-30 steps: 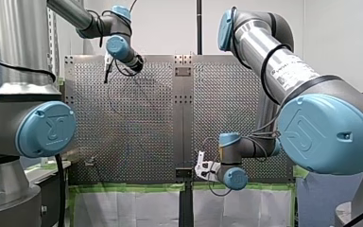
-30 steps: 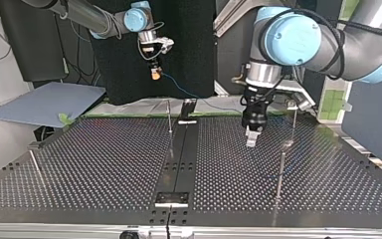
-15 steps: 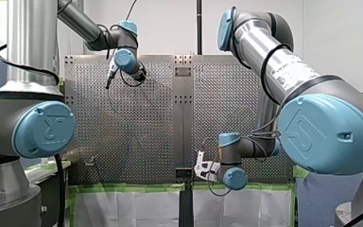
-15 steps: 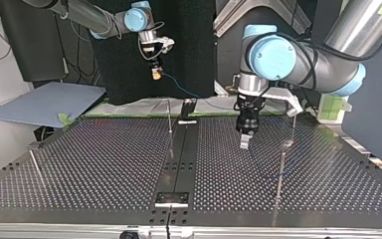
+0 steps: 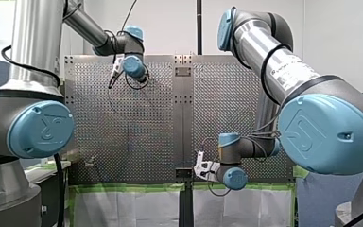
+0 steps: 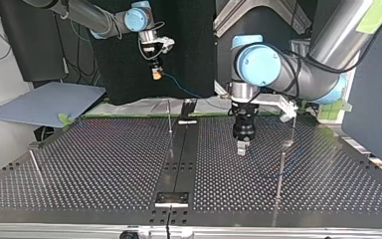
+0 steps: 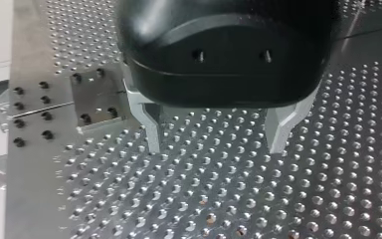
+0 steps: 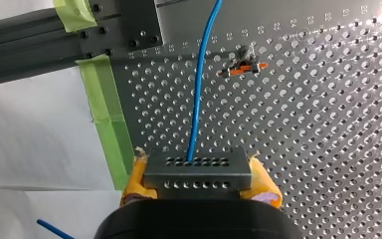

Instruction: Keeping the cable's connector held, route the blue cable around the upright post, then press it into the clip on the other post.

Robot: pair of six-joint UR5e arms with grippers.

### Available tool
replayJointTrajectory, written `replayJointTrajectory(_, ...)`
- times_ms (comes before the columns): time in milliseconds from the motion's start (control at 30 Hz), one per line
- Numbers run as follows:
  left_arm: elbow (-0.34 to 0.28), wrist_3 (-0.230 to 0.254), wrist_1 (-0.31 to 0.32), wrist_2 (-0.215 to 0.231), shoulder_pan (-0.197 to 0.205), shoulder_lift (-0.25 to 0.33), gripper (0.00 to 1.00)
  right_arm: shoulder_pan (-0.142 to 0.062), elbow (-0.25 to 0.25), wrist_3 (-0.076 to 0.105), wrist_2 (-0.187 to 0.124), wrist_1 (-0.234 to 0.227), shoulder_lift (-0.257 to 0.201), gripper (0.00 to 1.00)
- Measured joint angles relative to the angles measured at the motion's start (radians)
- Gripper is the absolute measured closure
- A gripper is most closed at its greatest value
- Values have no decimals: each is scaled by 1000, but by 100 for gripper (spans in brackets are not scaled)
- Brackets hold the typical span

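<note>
Two yellow pads (image 8: 138, 175) of the right gripper (image 8: 197, 167) clamp the grey connector (image 8: 199, 175) aloft near the edge of the perforated table (image 8: 328, 124), and the blue cable (image 8: 199, 99) runs from it over the holes. The left gripper (image 7: 214, 137) hovers low over the table, metal fingers (image 7: 152, 130) spread apart.

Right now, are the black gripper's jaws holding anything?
No, my left gripper has its jaws spread apart, with only the perforated table showing between them.
</note>
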Motion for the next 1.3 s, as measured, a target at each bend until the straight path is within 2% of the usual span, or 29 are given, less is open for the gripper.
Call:
replayJointTrajectory(133, 14, 36, 24, -44, -13, -43, 0, 0, 0, 0, 0, -1, 0, 100)
replayJointTrajectory(333, 22, 58, 85, -106, -16, -89, 0, 0, 0, -1, 0, -2, 1, 100)
replayJointTrajectory(633, 33, 116, 142, -165, -18, -146, 0, 1, -6, -4, -4, -1, 1, 100)
replayJointTrajectory(1067, 92, 160, 162, -201, -2, -153, 0, 4, -9, -5, -6, 7, 0, 100)
replayJointTrajectory(1300, 113, 196, 160, -222, 9, -190, 0, 5, -9, -5, -7, 5, 0, 100)
